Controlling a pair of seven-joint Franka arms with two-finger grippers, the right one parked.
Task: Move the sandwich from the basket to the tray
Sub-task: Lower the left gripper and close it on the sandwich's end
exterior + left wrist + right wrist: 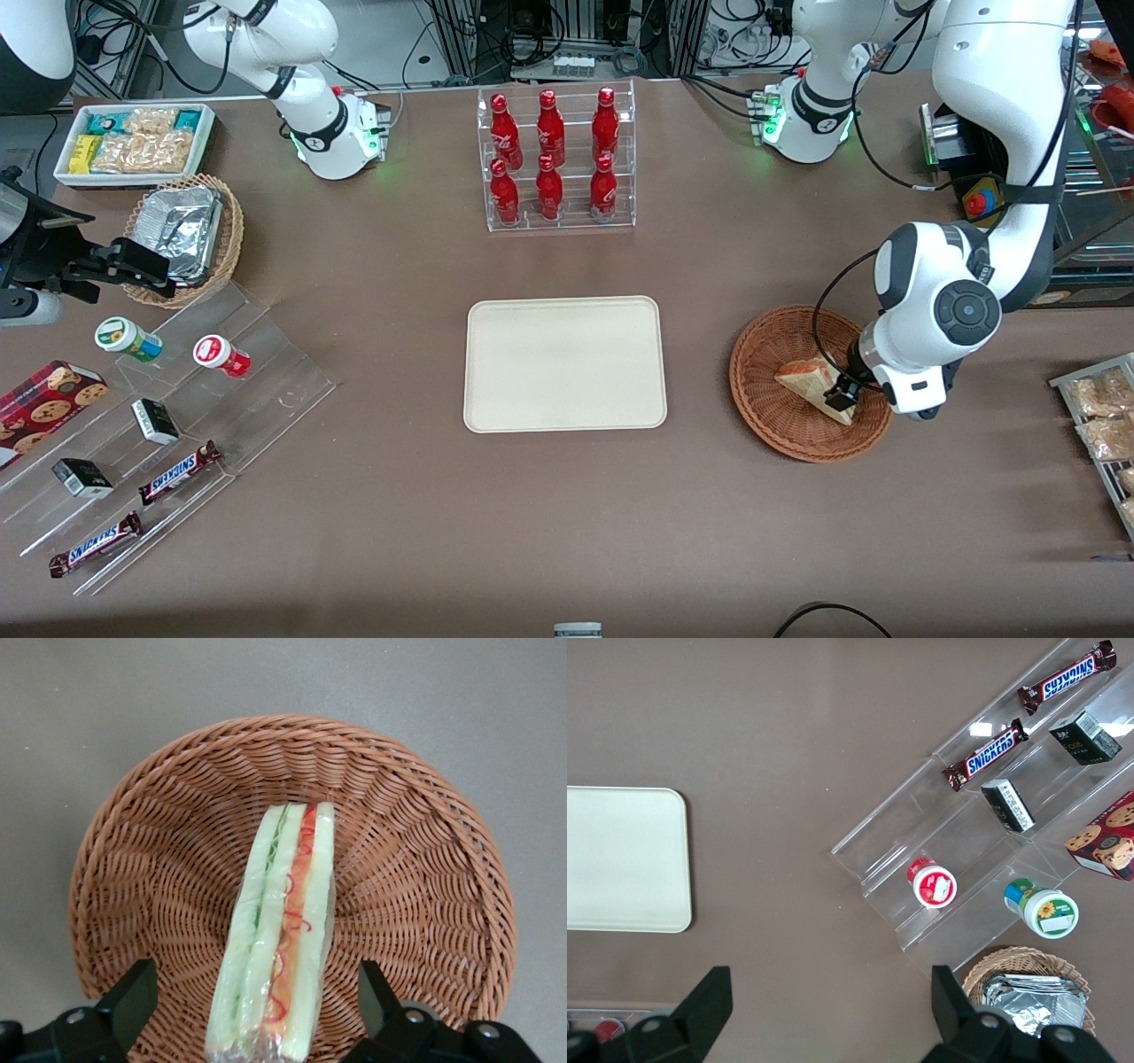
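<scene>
The sandwich (808,378), a wrapped pale wedge with red, orange and green filling, lies in the reddish-brown wicker basket (771,350) toward the working arm's end of the table. In the left wrist view the sandwich (282,930) stands on edge in the basket (151,877). My left gripper (840,395) is down in the basket over the sandwich's end nearer the front camera. It is open in the wrist view (257,997), one finger on each side of the sandwich, with gaps between. The cream tray (564,363) lies empty at the table's middle; it also shows in the right wrist view (620,858).
A clear rack of red bottles (555,159) stands farther from the front camera than the tray. Toward the parked arm's end are a stepped acrylic stand (159,425) with snacks, a foil-lined basket (188,235) and a white snack bin (133,142). A rack of packets (1103,416) lies beside the basket.
</scene>
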